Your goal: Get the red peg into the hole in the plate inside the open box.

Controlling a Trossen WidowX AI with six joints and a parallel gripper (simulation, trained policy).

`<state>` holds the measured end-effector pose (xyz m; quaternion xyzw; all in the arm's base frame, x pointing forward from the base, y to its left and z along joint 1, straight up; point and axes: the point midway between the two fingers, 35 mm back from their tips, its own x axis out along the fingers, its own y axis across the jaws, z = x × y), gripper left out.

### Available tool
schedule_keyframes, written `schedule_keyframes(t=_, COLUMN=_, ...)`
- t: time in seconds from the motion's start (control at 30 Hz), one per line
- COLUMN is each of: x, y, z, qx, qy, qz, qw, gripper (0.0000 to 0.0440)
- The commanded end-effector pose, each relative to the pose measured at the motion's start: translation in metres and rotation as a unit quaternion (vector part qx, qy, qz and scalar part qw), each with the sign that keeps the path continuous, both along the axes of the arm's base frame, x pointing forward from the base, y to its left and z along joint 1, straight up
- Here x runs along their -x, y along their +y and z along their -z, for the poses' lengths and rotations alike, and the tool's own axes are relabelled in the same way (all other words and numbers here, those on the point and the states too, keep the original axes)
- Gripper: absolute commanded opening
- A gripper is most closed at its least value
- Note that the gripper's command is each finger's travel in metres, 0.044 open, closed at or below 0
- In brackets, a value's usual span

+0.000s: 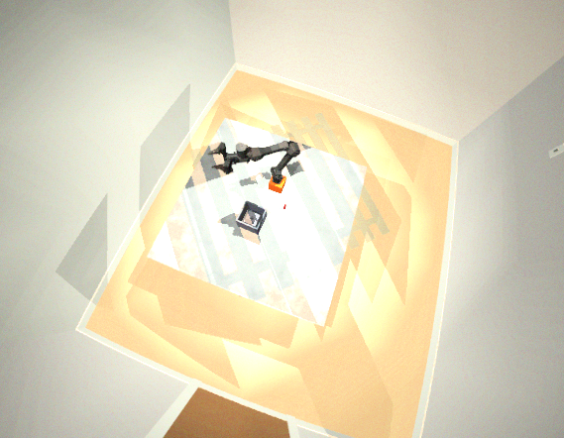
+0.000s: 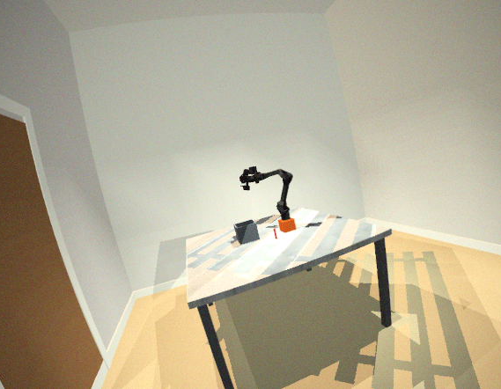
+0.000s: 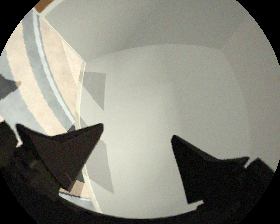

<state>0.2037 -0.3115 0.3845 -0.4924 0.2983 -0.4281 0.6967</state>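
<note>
The red peg point(image 1: 284, 206) point(image 2: 276, 233) stands about upright on the table, in front of the arm's base and beside the box. The dark grey open box point(image 1: 262, 223) point(image 2: 248, 234) stands on the table to the peg's left. A lighter plate shows at its bottom in the top view; its hole is too small to make out. My gripper point(image 1: 216, 159) point(image 2: 243, 179) point(image 3: 138, 133) is open and empty, raised high and stretched out to the left, well away from both peg and box. Neither peg nor box shows in the wrist view.
The arm rises from an orange base block point(image 1: 277, 186) point(image 2: 287, 225) close to the peg. The table point(image 1: 307, 277) point(image 2: 255, 264) carries strong patches of light and shadow. In the wrist view, the table's edge is at the left and a bare wall point(image 3: 141, 90) fills the rest.
</note>
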Motion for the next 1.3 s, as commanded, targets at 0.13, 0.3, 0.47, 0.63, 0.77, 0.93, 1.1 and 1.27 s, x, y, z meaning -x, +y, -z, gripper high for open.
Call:
schedule_keyframes(t=0.13, x=-0.031, y=0.035, z=-0.010, qx=-0.071, qy=-0.105, qz=-0.064, qw=0.990, gripper=0.0440)
schedule_keyframes(t=0.3, x=-0.047, y=0.057, z=-0.010, qx=-0.127, qy=-0.161, qz=-0.096, qw=0.974, gripper=0.0440)
schedule_keyframes(t=0.47, x=-0.060, y=0.080, z=-0.008, qx=-0.189, qy=-0.210, qz=-0.123, qw=0.951, gripper=0.0440)
schedule_keyframes(t=0.63, x=-0.072, y=0.103, z=-0.003, qx=-0.255, qy=-0.251, qz=-0.146, qw=0.922, gripper=0.0440)
schedule_keyframes(t=0.77, x=-0.081, y=0.124, z=0.001, qx=-0.310, qy=-0.279, qz=-0.161, qw=0.895, gripper=0.0440)
schedule_keyframes(t=0.93, x=-0.089, y=0.150, z=0.008, qx=-0.381, qy=-0.306, qz=-0.173, qw=0.855, gripper=0.0440)
schedule_keyframes(t=1.1, x=-0.095, y=0.178, z=0.016, qx=-0.452, qy=-0.324, qz=-0.179, qw=0.812, gripper=0.0440)
schedule_keyframes(t=1.27, x=-0.099, y=0.205, z=0.026, qx=-0.520, qy=-0.332, qz=-0.177, qw=0.767, gripper=0.0440)
